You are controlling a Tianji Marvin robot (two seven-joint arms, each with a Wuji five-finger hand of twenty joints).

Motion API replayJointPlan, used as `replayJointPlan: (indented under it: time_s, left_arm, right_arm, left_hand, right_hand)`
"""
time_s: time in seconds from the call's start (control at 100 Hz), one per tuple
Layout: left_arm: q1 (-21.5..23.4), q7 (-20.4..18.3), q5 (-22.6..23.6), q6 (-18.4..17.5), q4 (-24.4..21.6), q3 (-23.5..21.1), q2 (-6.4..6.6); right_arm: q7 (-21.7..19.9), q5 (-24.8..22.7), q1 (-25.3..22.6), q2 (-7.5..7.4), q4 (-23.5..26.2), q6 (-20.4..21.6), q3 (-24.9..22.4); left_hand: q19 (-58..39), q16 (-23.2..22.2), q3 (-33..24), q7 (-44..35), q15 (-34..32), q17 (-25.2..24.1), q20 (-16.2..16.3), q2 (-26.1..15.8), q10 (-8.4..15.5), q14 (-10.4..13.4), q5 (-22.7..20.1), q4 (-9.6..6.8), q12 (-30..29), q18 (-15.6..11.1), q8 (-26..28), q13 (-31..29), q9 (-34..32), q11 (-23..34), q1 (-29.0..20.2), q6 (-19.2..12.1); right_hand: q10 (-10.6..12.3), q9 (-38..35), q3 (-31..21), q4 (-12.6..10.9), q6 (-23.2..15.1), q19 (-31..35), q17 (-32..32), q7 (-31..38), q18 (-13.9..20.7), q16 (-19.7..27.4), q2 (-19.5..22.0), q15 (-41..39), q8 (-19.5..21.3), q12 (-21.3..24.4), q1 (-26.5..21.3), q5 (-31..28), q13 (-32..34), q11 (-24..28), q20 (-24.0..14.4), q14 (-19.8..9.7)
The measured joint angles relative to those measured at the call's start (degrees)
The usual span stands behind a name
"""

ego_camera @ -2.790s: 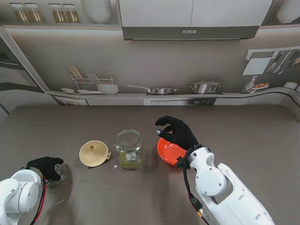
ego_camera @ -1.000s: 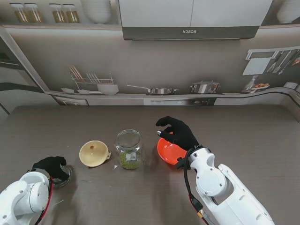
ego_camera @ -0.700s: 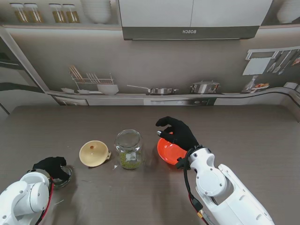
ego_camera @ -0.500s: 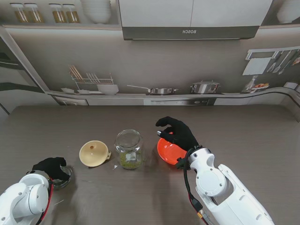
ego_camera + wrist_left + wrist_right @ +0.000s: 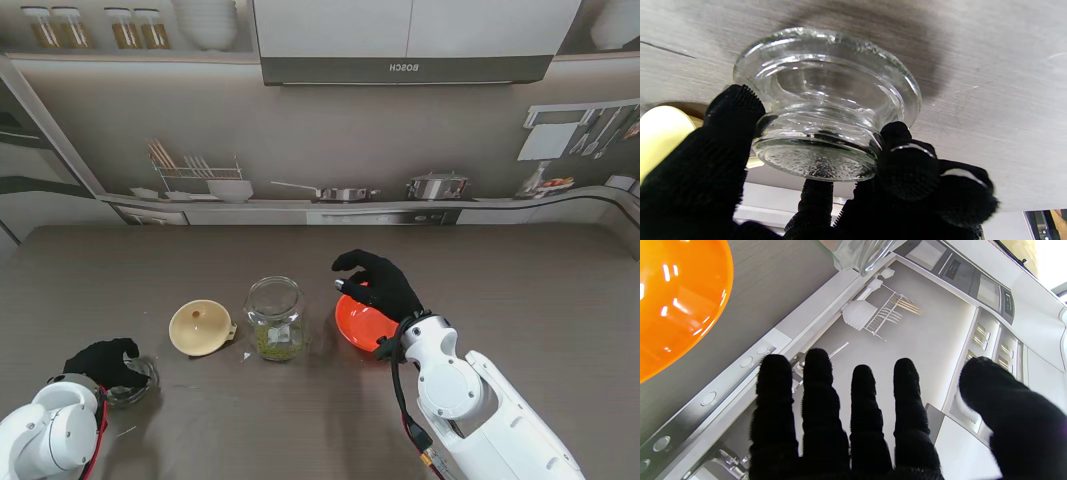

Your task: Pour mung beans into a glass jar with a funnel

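Glass is what my left robot hand (image 5: 100,362) has: fingers (image 5: 730,113) clamped round a small clear lid (image 5: 826,110) near my edge of the surface (image 5: 520,270), half hidden from above (whether it touches the wood, I cannot tell). That hand has moved to the right since a moment ago. Right robot hand (image 5: 378,282) hovers spread and empty over the orange bowl (image 5: 360,322). Jar (image 5: 274,318) with beans sits between bowl and funnel (image 5: 201,327).
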State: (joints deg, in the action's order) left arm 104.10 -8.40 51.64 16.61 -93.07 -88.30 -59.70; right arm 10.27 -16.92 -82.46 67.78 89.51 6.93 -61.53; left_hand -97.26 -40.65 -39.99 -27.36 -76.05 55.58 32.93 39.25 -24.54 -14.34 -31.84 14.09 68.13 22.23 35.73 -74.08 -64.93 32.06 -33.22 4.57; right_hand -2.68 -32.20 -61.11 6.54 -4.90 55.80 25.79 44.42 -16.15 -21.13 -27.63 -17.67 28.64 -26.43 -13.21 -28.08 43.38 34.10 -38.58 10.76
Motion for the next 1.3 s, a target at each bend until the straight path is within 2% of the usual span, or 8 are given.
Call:
replayJointPlan:
  time_s: [0.14,0.82,0.98,1.0,1.02,1.03,1.3]
  left_arm:
    - [1.2,-0.1,-2.2,0.0,-1.0,-1.3,-0.29]
    - [3.5,-0.8,-4.5,-3.5,-4.6,-3.2,-1.33]
    - [3.7,-0.8,-4.8,-4.8,-6.7,-3.7,-1.45]
    - [3.7,-0.8,-4.9,-5.0,-6.9,-3.7,-1.45]
    - [3.7,-0.8,-4.9,-5.2,-7.2,-3.7,-1.45]
    - [3.7,-0.8,-4.9,-5.3,-7.3,-3.7,-1.45]
    - [2.3,-2.1,-4.9,-7.3,-10.0,-3.3,-1.40]
  right_arm:
    - [-0.1,0.2,0.0,0.00,0.0,0.0,0.1]
    - [-0.7,0.9,-0.1,0.00,-0.1,0.0,0.2]
    - [-0.7,1.0,0.0,0.00,-0.2,0.0,0.1]
    - [-0.7,1.0,0.0,0.00,-0.2,0.0,0.2]
    - [-0.7,1.0,0.0,0.00,-0.2,0.0,0.2]
    - [-0.7,1.0,0.0,0.00,-0.3,0.0,0.2]
    - [-0.8,1.0,0.0,0.00,-0.5,0.0,0.2]
  left_hand:
    - [0.0,0.0,0.0,-0.3,0.0,0.0,0.0,0.0,0.0,0.0,0.0,0.01,0.3,0.0,0.2,0.0,0.0,0.1,0.0,0.0]
    - [-0.1,0.0,0.6,-5.1,-0.8,0.0,0.0,0.8,0.0,-0.1,-0.2,0.04,0.3,0.5,0.3,0.0,-0.4,-1.2,-1.1,0.0]
    - [-0.1,0.0,0.6,-10.5,-1.3,0.0,0.0,0.8,0.0,-0.1,-0.3,0.05,0.3,0.5,0.3,0.0,-0.4,-1.3,-1.1,0.0]
    - [-0.1,0.0,0.6,-12.4,-1.3,0.0,0.0,0.8,0.0,-0.1,-0.3,0.06,0.3,0.6,0.3,0.0,-0.4,-1.3,-1.1,0.0]
    - [-0.1,0.0,0.6,-21.0,-1.3,0.0,0.0,0.8,0.0,-0.1,-0.5,0.07,0.3,0.6,0.4,0.0,-0.4,-1.4,-1.1,0.0]
    - [-0.1,0.0,0.6,-21.5,-1.3,0.0,0.0,1.0,0.0,-0.1,-0.5,0.07,0.3,0.6,0.5,0.0,-0.4,-1.4,-1.1,0.0]
    - [-0.1,0.0,0.7,-23.0,-1.5,0.0,0.0,1.4,0.0,-0.1,-0.6,0.07,-0.3,0.7,0.6,0.0,-0.4,-1.5,-1.1,0.0]
  right_hand:
    - [0.0,0.0,0.0,0.0,0.0,0.0,0.0,0.0,0.0,0.0,0.0,0.0,0.0,0.0,0.0,0.0,0.0,0.0,0.0,0.0]
    - [-0.8,0.0,0.0,0.0,0.6,0.0,0.0,0.0,0.0,0.0,0.0,0.0,0.0,0.0,0.0,0.0,0.0,0.0,0.0,0.0]
    - [-0.9,0.0,0.0,0.0,0.6,0.0,0.0,0.0,0.0,0.0,0.0,0.0,0.0,0.0,0.0,0.0,0.0,0.0,0.0,0.0]
    - [-0.9,0.0,0.0,0.0,0.6,0.0,0.0,0.0,0.0,0.0,0.0,0.0,0.0,0.0,0.0,0.0,0.0,0.0,0.0,0.0]
    - [-0.9,0.0,0.0,0.0,0.6,0.0,0.0,0.0,0.0,0.0,0.0,0.0,0.0,0.0,0.0,0.0,0.0,0.0,0.0,0.0]
    - [-0.9,0.0,0.0,0.0,0.6,0.0,0.0,0.0,0.0,0.0,0.0,0.0,0.0,0.0,0.0,0.0,0.0,0.0,0.0,0.0]
    - [-0.9,0.0,0.0,0.0,0.6,0.0,0.0,0.0,0.0,0.0,0.6,0.0,0.0,0.0,0.0,0.0,0.0,0.0,0.0,0.0]
